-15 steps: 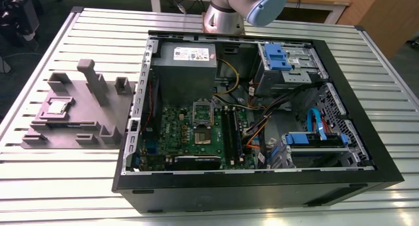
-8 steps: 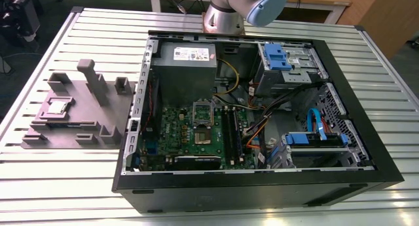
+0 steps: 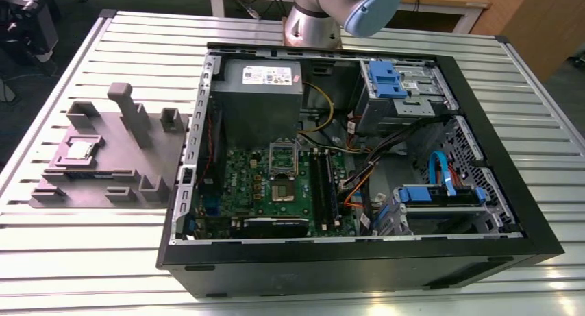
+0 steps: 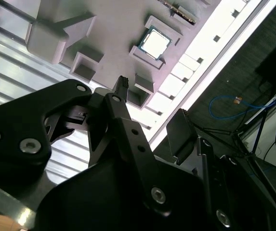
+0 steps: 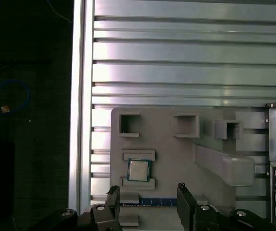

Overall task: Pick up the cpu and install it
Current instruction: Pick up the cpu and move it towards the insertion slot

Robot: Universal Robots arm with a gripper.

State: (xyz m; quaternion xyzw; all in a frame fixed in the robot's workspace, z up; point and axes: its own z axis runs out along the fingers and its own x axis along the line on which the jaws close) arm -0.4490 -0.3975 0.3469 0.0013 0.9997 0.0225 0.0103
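resting silvery face up in a shallow square recess of the grey fixture block [image 3: 109, 155], the cpu [image 3: 81, 149] was recorded at the exterior view's left. the block was set on the slatted metal table [image 3: 92, 254], just beside the open computer case [image 3: 512, 213]. inside the case a green motherboard [image 3: 240, 175] was noted (nothing of the chip was seen on it). the arm [image 3: 316, 21] was seen at the far side of the case.

in the first wrist view the gripper [image 5: 147, 188] was logged over the fixture block [image 5: 176, 154] with its two black fingers [image 5: 112, 192] spread apart and nothing held between them. the cpu [image 5: 139, 170] was found near the fingertips but not touched by them. in the second wrist view the gripper [image 4: 152, 101] was likewise shown parted, with the cpu [image 4: 153, 44] seated in its recess beyond.
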